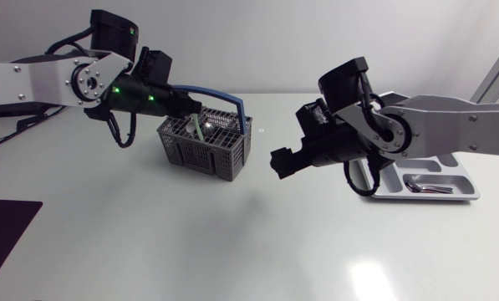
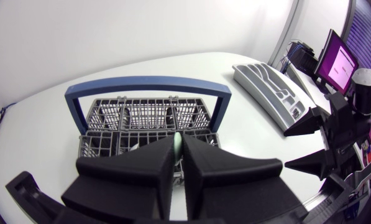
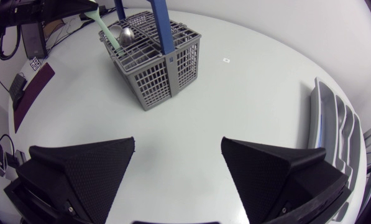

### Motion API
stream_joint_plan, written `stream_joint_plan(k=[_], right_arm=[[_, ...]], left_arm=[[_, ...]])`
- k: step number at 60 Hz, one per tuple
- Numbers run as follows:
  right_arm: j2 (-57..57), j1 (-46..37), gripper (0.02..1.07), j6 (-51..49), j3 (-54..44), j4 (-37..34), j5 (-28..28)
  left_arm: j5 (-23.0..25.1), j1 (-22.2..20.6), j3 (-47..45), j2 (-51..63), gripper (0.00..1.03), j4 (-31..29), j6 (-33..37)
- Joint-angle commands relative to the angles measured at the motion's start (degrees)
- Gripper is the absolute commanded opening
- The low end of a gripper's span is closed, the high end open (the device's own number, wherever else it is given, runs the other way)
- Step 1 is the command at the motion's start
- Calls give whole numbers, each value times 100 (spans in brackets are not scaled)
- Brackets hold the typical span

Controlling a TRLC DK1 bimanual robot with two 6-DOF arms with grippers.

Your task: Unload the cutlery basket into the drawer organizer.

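Note:
A grey cutlery basket (image 1: 207, 146) with a blue handle (image 1: 224, 98) stands left of the table's middle. My left gripper (image 1: 194, 111) hangs over its rear part, shut on the pale green handle (image 2: 177, 143) of a spoon. The spoon's lower end (image 3: 126, 35) is still down in the basket (image 3: 163, 59). My right gripper (image 1: 281, 161) is open and empty above the bare table, between the basket and the grey drawer organizer (image 1: 466, 191). In the right wrist view its fingers (image 3: 79, 168) stand wide apart, short of the basket.
A few metal pieces (image 1: 425, 186) lie in the organizer at the table's right edge. A dark mat (image 1: 7, 230) lies at the front left corner. The organizer (image 2: 269, 87) and my right gripper (image 2: 319, 146) also show beyond the basket in the left wrist view.

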Motion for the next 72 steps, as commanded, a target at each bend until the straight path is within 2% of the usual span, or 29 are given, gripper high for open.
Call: stream_joint_plan(k=[1, 16, 25, 33, 37, 45, 55, 72], right_arm=[[-80, 75, 102, -139, -151, 94, 60], [-151, 119, 102, -1106, -63, 103, 77], [-414, 189, 102, -1510, -116, 86, 16], [-731, 198, 102, -1668, -125, -99, -564], [-696, 216, 102, -1730, -37, -266, -661], [-643, 207, 102, -1756, 68, -591, -1426], [-634, 189, 98, -1862, 139, -591, -1979], [-397, 304, 93, -1870, 420, -670, -2691]], left_arm=[[42, 41, -221, -343, 4, -18, -85], [60, -20, -484, -1073, 4, -106, -103], [324, -47, -590, -1424, 4, -308, -103], [842, -100, -643, -1547, 4, -519, -138], [1167, -117, -686, -1547, 4, -598, -147], [1853, -143, -678, -1450, 4, -835, -138], [2670, -126, -634, -1336, 4, -1178, 11], [3215, -319, -827, -1266, 4, -1336, 336]])
